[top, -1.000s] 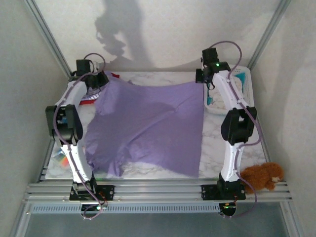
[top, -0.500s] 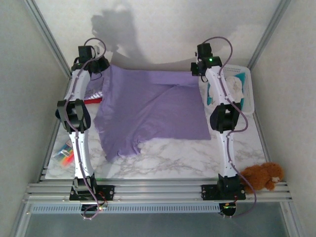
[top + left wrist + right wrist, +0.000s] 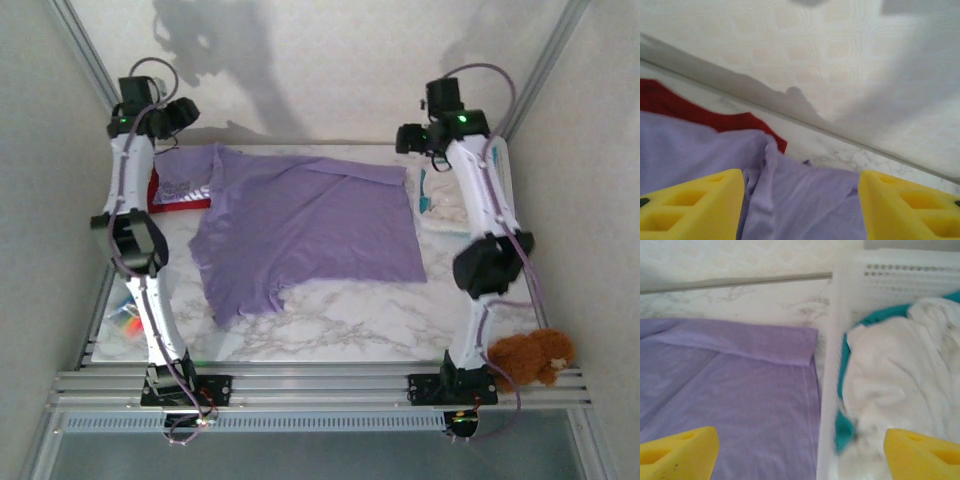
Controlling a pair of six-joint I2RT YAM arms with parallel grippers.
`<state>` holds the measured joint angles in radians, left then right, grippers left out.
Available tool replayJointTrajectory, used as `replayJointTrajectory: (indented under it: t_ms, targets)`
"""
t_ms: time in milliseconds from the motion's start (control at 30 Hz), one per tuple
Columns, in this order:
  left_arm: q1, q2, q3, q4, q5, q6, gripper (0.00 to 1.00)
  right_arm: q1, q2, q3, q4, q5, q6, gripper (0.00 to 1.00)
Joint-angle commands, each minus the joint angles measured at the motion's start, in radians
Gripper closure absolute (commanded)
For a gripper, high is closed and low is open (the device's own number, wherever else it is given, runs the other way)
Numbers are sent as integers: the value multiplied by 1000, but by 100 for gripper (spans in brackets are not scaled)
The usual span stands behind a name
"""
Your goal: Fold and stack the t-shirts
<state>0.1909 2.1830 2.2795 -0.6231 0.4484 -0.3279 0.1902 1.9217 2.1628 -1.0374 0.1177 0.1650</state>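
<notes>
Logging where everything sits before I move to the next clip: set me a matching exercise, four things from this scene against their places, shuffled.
Things:
1. plain purple t-shirt
2. red t-shirt
3. white basket
4. brown plush toy

Places:
a. near right corner, beside the right arm's base
b. far right of the table, holding white and teal cloth
c. spread open across the table's middle
d. far left, peeking from under purple cloth

Pairs: 1-c; 2-d; 3-b; 4-a

The spread t-shirt lies on the table between stacked shirts left and basket right.
</notes>
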Motion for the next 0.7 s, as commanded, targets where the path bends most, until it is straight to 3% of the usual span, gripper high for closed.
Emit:
replayJointTrajectory:
  t_ms: [0,167,267,367,533,667]
  targets:
    - [-59,-251,-233,-83,-44,56,41,0,-217,-278,-38,-43,75,15]
    - [-134,-531,-705,-45,-120,83,42,2,-521,-750,21,-129,206,20]
    - [-146,-644,-930,-34,-160,73,43,2,-626,-943,35,-147,262,20]
    - [-166,-727,-1106,-13,-177,76,44,2,-711,-1118,110,-151,345,26]
    - [-166,-789,-1266,-26,-197,55,45,0,-734,-1325,295,-143,508,38]
    - [-169,-843,-1366,-11,-190,10,45,-12,-627,-1374,406,-130,537,44]
